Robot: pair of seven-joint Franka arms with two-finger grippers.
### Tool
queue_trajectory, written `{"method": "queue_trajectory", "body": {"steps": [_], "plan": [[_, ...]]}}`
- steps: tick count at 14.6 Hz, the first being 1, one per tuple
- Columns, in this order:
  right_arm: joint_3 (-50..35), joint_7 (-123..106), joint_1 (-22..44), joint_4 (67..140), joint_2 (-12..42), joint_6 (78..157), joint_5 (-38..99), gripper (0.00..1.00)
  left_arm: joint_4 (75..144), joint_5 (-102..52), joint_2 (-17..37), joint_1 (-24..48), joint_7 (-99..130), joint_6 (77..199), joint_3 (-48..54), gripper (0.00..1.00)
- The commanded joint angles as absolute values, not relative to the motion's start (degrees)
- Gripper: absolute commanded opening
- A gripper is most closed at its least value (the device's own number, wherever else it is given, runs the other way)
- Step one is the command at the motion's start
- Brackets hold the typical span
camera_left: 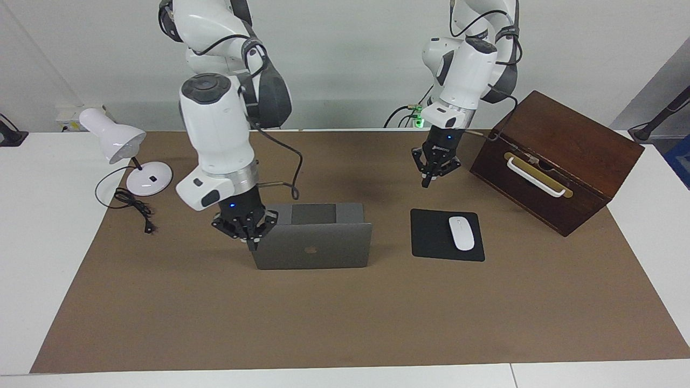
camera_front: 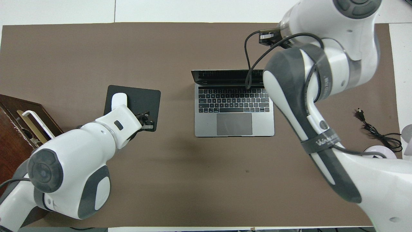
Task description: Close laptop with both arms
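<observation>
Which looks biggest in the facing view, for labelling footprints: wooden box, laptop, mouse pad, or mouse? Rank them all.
Largest to smallest:
1. wooden box
2. laptop; its open lid faces the camera, so it may look larger than its footprint
3. mouse pad
4. mouse, lying on the pad

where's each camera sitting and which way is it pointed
Facing view: high across the table, facing the robots; both arms show, right gripper at the open laptop, left gripper over the mat.
Overhead view: above the robots' end, looking steeply down; arms enter from the bottom.
Shared: laptop, mouse pad, wooden box.
</observation>
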State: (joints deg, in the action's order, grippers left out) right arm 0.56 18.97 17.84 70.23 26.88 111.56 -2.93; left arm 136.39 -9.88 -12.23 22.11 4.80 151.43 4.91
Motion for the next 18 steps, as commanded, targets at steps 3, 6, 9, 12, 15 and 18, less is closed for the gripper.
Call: {"method": "queue_trajectory", "body": {"steps": [3,6,9,12,15,18], "plan": [[1.0,25.1,23.2,68.6,26.9,109.7,-5.2,0.0,140.7,-10.8,-9.7,28.8,6.0,161.7,4.0,0.0],[0.5,28.6,23.8,68.9,26.6,110.1,-6.7,0.0,140.8,-10.8,-5.7,31.5,6.4,166.4,4.0,0.0],[0.5,28.9,23.4,69.9,26.6,110.8,-6.7,0.0,140.8,-10.8,-2.3,33.6,6.5,170.9,4.0,0.0],[0.5,28.8,22.9,70.9,26.4,111.9,-6.7,0.0,140.7,-10.8,0.9,34.7,6.8,175.1,4.0,0.0],[0.5,28.8,22.8,72.8,25.7,114.0,-6.6,0.0,140.7,-10.8,6.7,36.3,6.9,184.7,4.1,0.0],[0.6,29.2,22.9,73.6,25.7,114.9,-6.6,0.0,140.7,-10.8,10.9,37.0,7.3,192.1,4.1,0.0]]}}
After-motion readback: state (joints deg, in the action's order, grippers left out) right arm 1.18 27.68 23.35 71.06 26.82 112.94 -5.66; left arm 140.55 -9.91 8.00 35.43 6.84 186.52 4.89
